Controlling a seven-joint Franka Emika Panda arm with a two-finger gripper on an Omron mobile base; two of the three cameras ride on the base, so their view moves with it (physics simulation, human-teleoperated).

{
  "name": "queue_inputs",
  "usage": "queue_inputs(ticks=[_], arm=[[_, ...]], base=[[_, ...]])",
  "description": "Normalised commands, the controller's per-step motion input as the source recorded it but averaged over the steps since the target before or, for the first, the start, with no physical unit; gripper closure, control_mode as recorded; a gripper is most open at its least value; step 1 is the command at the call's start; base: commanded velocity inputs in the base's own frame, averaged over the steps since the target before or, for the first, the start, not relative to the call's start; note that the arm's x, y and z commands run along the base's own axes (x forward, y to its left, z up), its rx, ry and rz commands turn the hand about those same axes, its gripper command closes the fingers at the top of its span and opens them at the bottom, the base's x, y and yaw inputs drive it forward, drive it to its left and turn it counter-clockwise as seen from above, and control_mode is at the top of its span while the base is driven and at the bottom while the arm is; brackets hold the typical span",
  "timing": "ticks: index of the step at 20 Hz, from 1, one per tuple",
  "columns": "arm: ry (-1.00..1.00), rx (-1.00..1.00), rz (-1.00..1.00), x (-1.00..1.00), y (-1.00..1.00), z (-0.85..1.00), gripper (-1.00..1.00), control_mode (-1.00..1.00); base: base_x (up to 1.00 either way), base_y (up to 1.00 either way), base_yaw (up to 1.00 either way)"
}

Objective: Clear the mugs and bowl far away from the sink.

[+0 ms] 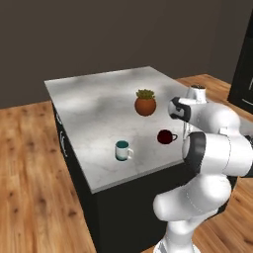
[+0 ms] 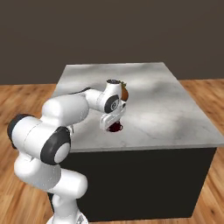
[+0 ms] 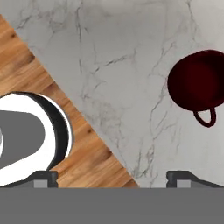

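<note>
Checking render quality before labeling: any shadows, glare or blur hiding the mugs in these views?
Left base view: soft grey shadow patches on the counter; teal mug and dark red mug clear. Right base view: the arm blocks most of the red mug. Hand view: mug so dark its inside is unreadable; no glare.

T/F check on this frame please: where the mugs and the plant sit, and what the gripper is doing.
1. The dark red mug stands upright on the marble counter. True.
2. The teal mug lies tipped on its side. False: it stands upright, its teal inside showing.
3. The gripper is closed on the dark red mug. False: its jaws are wide open and, in the hand view, the mug sits clear of them on the counter.
4. The plant pot stands farther from the counter's near edge than either mug. True.
5. The two mugs touch. False: bare counter lies between them.
</note>
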Motion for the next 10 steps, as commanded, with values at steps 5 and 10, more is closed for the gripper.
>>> queue_inputs(ticks=[5,10], arm=[[0.00,0.00,0.00,0.00,0.00,0.00,-1.00,1.00],[0.00,0.00,0.00,0.00,0.00,0.00,-1.00,1.00]], base=[[-0.98,0.06,-0.02],[-0.90,0.00,-0.50]])
